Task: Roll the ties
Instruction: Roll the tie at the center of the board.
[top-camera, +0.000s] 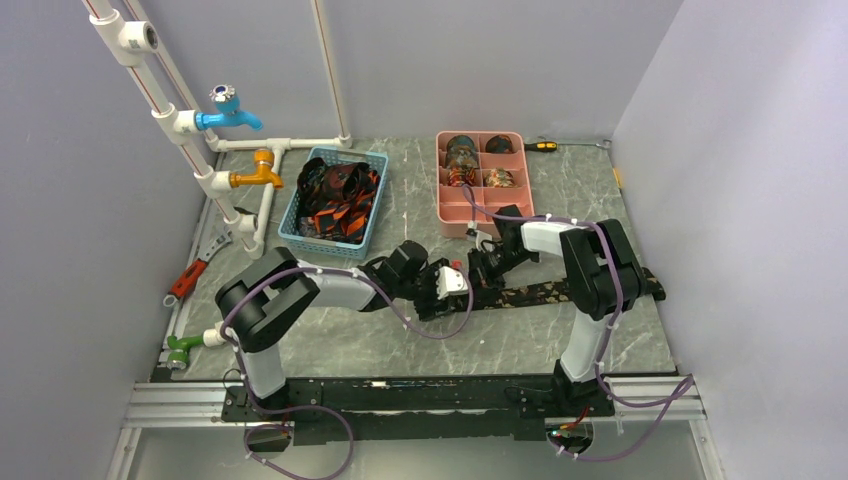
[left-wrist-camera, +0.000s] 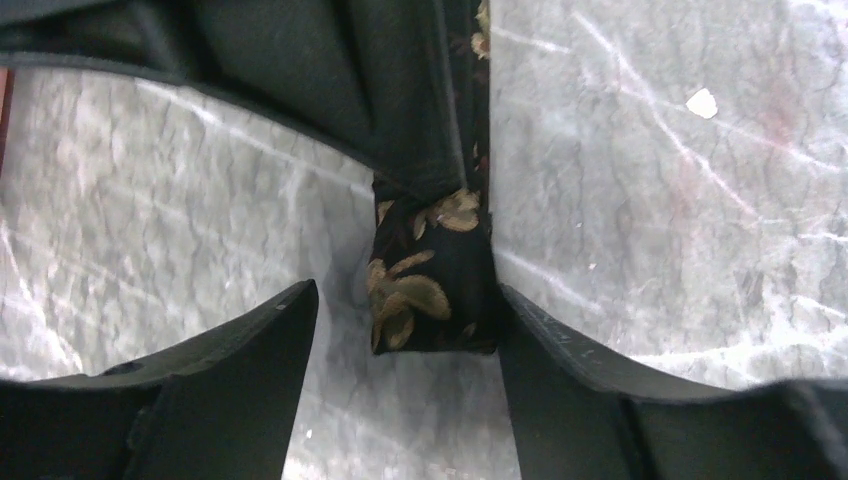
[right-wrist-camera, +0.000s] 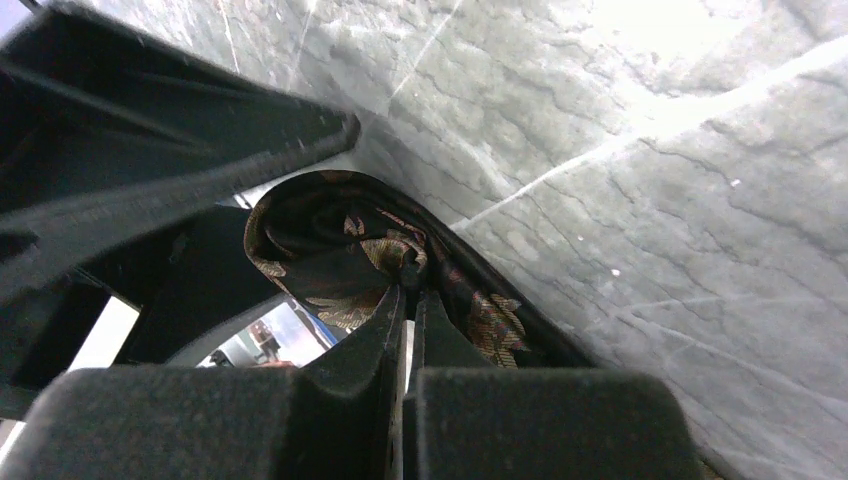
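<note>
A dark tie with a gold leaf pattern lies stretched along the marble table toward the right wall. Its left end is curled into a loose loop. My right gripper is shut on the fabric of that loop, and in the top view it sits at the tie's left end. My left gripper is just left of it. In the left wrist view that gripper is open around the tie's narrow end, which rests against the right finger and is apart from the left one.
A blue basket holding loose ties stands at the back left. A pink compartment tray with rolled ties stands behind the grippers. White pipes with a blue tap and an orange tap run along the left. A red-handled tool lies nearby.
</note>
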